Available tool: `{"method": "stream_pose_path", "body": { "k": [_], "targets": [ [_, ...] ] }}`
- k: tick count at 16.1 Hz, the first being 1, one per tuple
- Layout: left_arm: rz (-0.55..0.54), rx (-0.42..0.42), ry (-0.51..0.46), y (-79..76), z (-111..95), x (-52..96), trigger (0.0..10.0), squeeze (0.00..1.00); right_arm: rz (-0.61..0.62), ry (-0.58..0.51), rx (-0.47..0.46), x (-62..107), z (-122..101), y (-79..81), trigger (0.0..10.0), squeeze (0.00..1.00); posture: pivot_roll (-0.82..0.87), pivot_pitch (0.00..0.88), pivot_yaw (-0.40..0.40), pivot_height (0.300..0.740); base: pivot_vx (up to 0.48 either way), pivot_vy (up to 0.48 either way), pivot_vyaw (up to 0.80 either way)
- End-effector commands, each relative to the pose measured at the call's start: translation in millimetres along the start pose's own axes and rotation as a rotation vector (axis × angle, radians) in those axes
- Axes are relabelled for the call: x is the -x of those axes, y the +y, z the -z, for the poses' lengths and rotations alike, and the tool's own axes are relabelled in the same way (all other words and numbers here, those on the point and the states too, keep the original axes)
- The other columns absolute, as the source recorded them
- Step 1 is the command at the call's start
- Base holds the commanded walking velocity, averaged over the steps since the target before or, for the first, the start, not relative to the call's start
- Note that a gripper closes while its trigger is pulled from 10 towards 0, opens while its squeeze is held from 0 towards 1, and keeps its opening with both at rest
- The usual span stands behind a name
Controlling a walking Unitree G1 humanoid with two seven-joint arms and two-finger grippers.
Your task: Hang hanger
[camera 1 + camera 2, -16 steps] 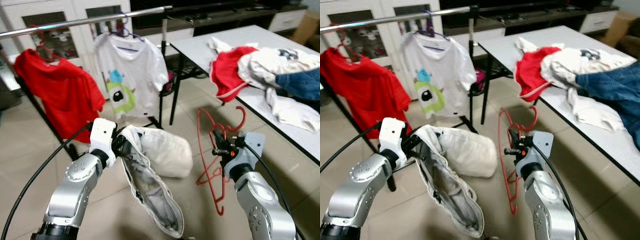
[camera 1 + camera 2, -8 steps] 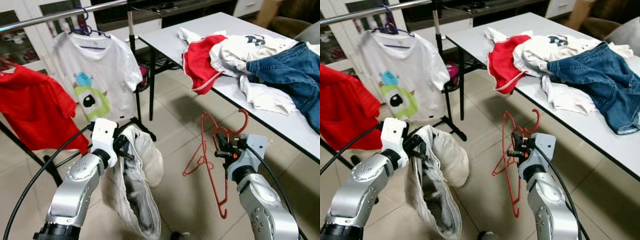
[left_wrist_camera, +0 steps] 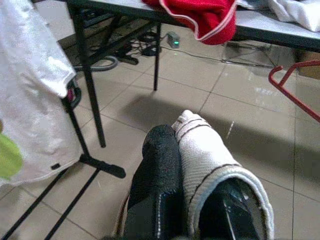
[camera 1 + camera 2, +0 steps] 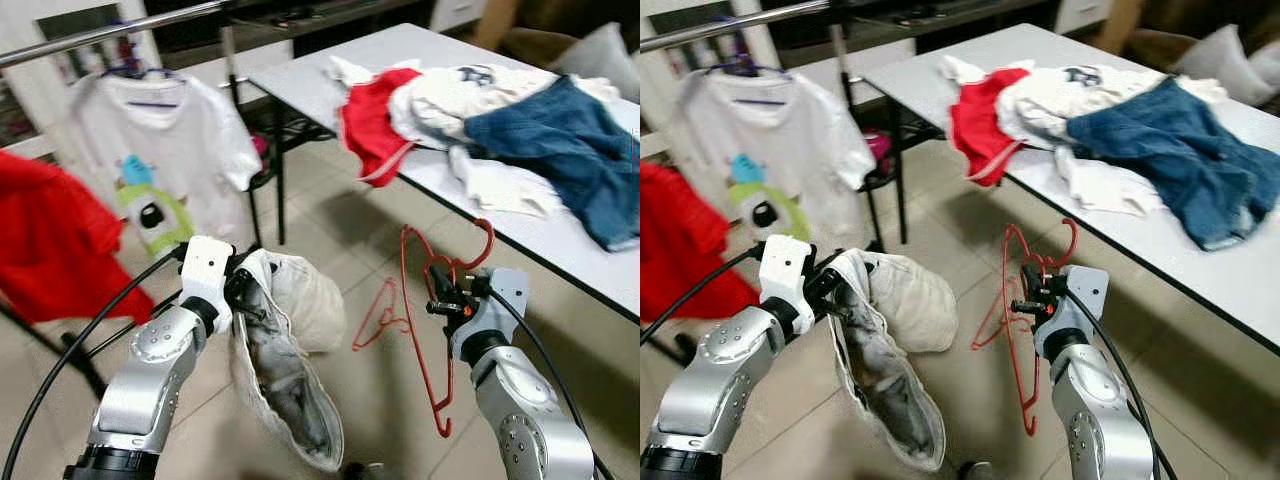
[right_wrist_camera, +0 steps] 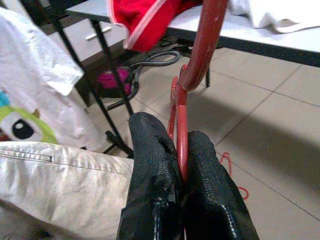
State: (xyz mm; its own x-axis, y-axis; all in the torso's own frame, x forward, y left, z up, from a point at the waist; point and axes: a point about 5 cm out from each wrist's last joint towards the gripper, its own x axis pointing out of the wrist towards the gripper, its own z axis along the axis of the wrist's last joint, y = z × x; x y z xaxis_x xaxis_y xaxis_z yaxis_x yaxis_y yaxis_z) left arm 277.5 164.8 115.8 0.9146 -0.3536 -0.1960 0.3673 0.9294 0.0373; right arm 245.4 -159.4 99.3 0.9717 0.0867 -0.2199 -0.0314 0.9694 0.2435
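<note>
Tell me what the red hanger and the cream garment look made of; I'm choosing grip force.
Red hanger: thin, rigid, glossy rod, probably plastic or coated wire, clamped in the right gripper. Cream garment: soft woven fabric, limp and folded, with stitched seams, held by the left gripper.

A white shirt (image 4: pixel 160 150) with a green monster on it is hanging from a metal rail (image 4: pixel 110 32), and a red shirt (image 4: pixel 50 240) is hanging beside it. A white table (image 4: pixel 330 70) is standing near the rail, and clothes are lying in a pile on it: a red top (image 4: pixel 368 120), some white clothes (image 4: pixel 450 95) and blue jeans (image 4: pixel 560 150). Tan floor tiles (image 4: pixel 370 390) are lying under it all.
</note>
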Motion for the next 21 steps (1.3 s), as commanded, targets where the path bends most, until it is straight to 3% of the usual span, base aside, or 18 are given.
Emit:
{"method": "stream_pose_path", "body": {
  "k": [1, 14, 19, 21],
  "targets": [
    [0.023, -0.022, -0.07, -4.5, -16.0, -3.4, 10.0, 0.0, 0.018, -0.005, 0.014, 2.1, -3.3, -3.0, 10.0, 0.0, -0.14, 0.0, 0.024, 0.74, 0.0, 0.0, -0.8],
    [0.021, -0.025, -0.073, -5.5, -15.8, -6.7, 10.0, 0.0, 0.032, -0.003, 0.025, 3.7, -4.1, -3.8, 10.0, 0.0, -0.15, 0.0, 0.028, 0.74, 0.0, 0.0, -0.8],
    [0.034, -0.028, -0.07, -7.9, -15.2, -8.3, 10.0, 0.0, 0.039, -0.003, 0.027, 5.5, -4.0, -4.3, 10.0, 0.0, -0.16, 0.0, 0.036, 0.74, 0.0, -0.284, -0.8],
    [0.035, -0.028, -0.07, -7.9, -15.4, -8.5, 10.0, 0.0, 0.037, -0.004, 0.031, 5.8, -4.1, -4.2, 10.0, 0.0, -0.16, 0.0, 0.037, 0.74, 0.0, -0.283, 0.0]
  ]
}}
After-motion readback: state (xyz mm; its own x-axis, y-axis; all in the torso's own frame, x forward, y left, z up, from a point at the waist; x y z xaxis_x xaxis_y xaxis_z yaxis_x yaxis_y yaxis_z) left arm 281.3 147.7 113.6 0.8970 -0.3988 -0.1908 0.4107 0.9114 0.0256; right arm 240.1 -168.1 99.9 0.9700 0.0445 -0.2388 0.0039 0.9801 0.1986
